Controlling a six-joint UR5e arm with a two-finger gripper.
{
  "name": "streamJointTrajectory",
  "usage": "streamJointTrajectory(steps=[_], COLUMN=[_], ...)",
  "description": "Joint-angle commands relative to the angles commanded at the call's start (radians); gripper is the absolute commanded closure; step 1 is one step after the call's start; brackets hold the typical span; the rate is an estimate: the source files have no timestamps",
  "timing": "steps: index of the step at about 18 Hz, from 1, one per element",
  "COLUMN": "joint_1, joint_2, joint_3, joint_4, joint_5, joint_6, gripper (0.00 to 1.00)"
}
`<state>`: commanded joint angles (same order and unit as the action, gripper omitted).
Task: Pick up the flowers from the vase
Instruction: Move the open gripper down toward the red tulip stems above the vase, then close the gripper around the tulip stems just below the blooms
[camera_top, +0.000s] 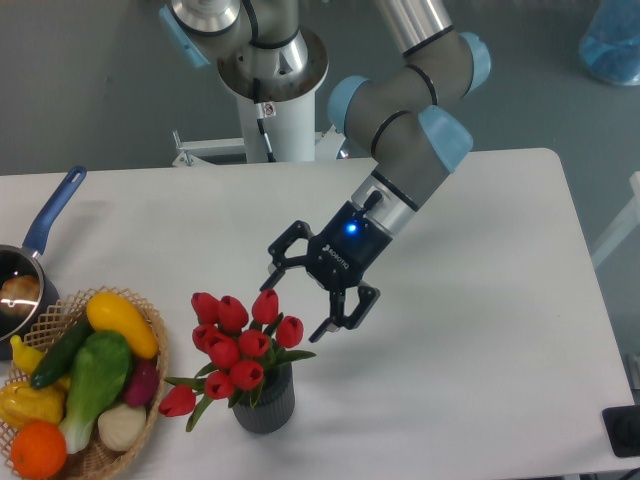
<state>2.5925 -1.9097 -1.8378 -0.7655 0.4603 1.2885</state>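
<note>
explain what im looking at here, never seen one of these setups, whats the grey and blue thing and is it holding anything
The grey and blue thing is a robot arm, photographed by one fixed camera looking down at a white table. At its tip is a two-finger gripper, a claw for grasping. Its fingers are spread open and it holds nothing; it hangs just to the upper right of the flowers, red tulips standing in a dark grey ribbed vase. At the left edge are a wicker basket of fruit and vegetables and a blue-handled saucepan.
</note>
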Motion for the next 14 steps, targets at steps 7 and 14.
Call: streamJointTrajectory(steps=[7,14], joint_1=[-0.020,-0.012], joint_2=[-0.074,-0.083], joint_3=[0.078,0.087], joint_4=[-0.002,-0.002], joint_5=[-0.077,-0.078], joint_6=[0.000,0.000], gripper=[0.00,0.00])
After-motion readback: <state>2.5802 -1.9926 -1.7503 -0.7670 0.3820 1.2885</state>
